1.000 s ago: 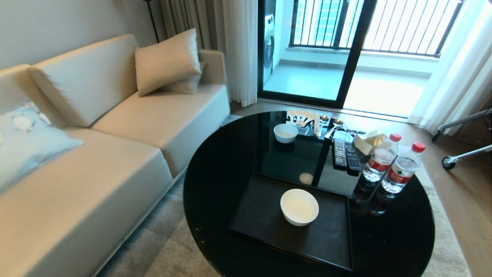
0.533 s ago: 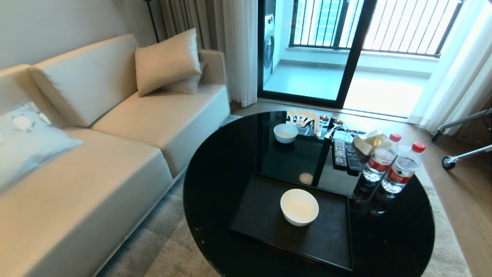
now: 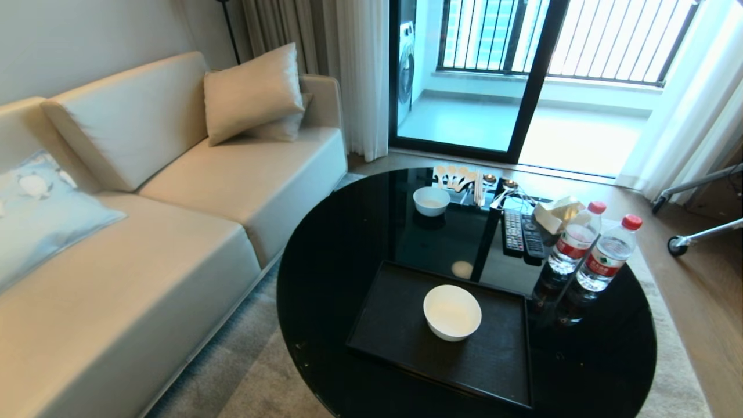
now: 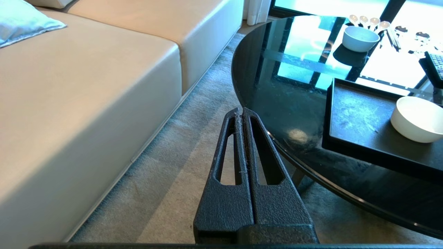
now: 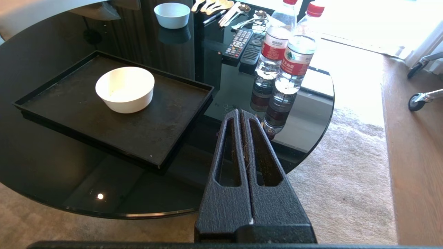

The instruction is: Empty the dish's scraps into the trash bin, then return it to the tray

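Left arm: my left gripper (image 4: 242, 112) hangs off the table's left edge, over the grey carpet (image 4: 180, 180) between the beige sofa (image 4: 86, 86) and the glossy black round tabletop (image 4: 277, 90). Fingers pressed flat together, clenched on nothing, pointing forward and a bit down.

Right arm: same deal. My right gripper (image 5: 240, 114) sits just off the table's near-right edge, fingers squeezed together with nothing in them, aimed across the tabletop toward the bottles.

Head view: neither arm shows up there at all.

Dish: the plain round white bowl (image 3: 452, 312) is upright on the matte black rectangular tray (image 3: 499, 360), roughly mid-tray, a little toward its far edge. From my right wrist cam the inside looks bare white, no orange slices in it as far as I can tell.

Tray: lies flat near the table's front edge, a bit right of centre.

Other stuff: a second, smaller-looking white bowl (image 3: 431, 201) near the far edge, with pale spoons (image 3: 455, 176) behind it; two black remotes (image 3: 522, 233) and two red-capped clear water bottles (image 3: 592, 249) toward the right edge, bottles standing side by side.

Trash bin: can't spot it in any of my views.
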